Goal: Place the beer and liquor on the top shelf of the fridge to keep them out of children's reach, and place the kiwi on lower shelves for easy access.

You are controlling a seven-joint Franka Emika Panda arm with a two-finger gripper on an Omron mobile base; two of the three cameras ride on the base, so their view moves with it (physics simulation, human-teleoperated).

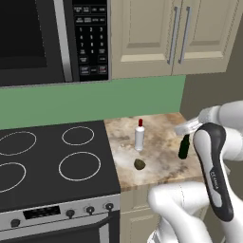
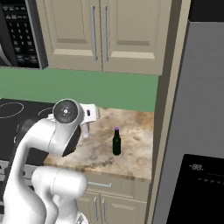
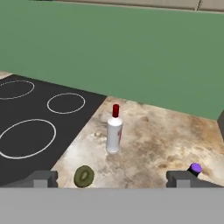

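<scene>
Beer (image 2: 117,142), liquor (image 1: 139,136): no labels legible; fridge (image 2: 192,144) display unreadable.

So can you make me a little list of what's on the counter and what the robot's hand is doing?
liquor: upright on the counter, near the stove
kiwi: on the counter, in front of the liquor
beer: upright, nearer the fridge
hand: open, holding nothing, above the counter
fridge door: closed

Green wall (image 1: 95,102), beige cabinets (image 2: 100,35), marbled counter (image 1: 159,142).
</scene>
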